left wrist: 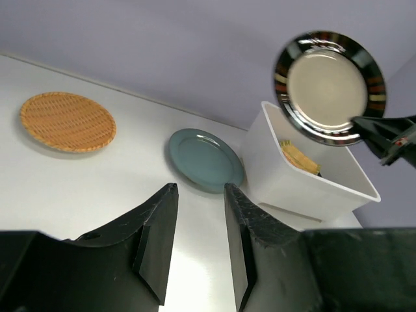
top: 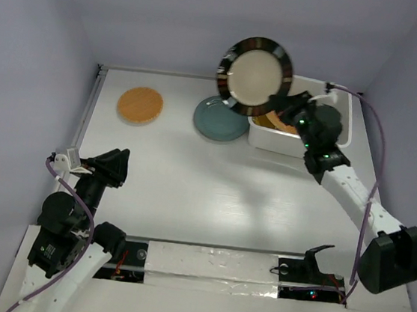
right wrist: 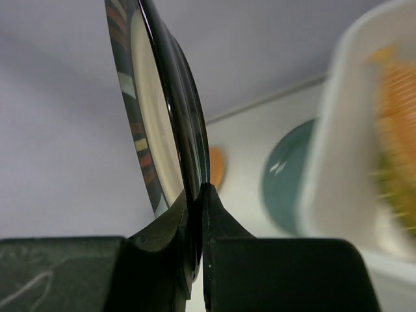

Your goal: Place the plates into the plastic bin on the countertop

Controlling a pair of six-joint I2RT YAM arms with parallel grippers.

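Soft light casts faint shadows on the glossy white countertop (top: 212,186), glare streaks the black-rimmed cream round plate (left wrist: 328,84), and the right wrist view blurs the white plastic bin (right wrist: 344,130).

Clamped right tool (right wrist: 195,192), gaping left tool (left wrist: 199,195)

Plates in full view: 3. Orange plate (top: 140,105) at 10 o'clock, teal plate (top: 218,121) at 12, cream plate (top: 256,72) at 1. Bin (top: 270,141): 1, w/ yellow dish (left wrist: 299,158) inside; no. of others unclear. Left arm (top: 73,220) + right arm (top: 351,193): 2.

The plastic bin (right wrist: 322,175) shows blurred and cut off at the right wrist view's right edge
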